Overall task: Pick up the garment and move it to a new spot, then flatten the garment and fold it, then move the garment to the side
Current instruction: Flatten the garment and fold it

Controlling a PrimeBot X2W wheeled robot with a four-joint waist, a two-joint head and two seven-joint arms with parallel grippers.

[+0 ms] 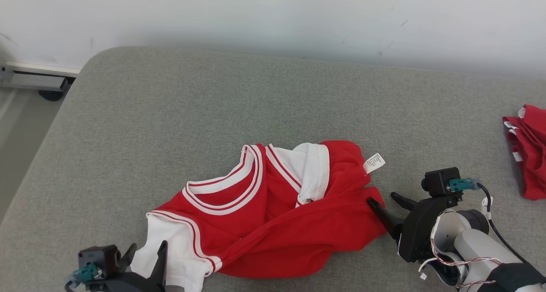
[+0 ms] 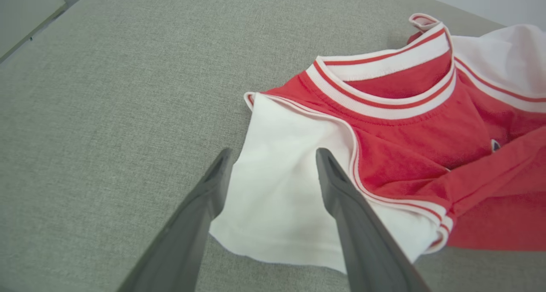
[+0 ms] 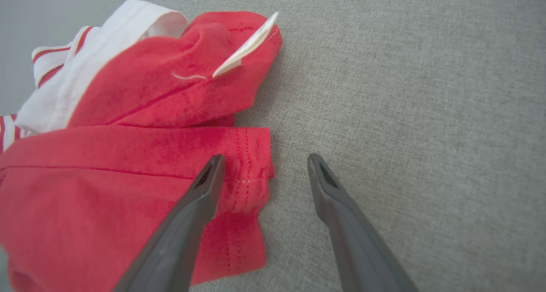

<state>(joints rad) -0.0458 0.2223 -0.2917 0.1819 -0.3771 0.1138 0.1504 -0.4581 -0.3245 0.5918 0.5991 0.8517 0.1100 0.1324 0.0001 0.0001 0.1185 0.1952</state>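
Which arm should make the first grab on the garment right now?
Left, probably. The left gripper is open with the white sleeve squarely between its jaws; the right gripper, also open, straddles only the red hem edge.

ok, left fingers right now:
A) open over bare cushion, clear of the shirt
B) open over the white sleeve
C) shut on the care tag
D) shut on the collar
B: the left gripper has its fingers apart over the shirt's white sleeve, with nothing pinched yet.
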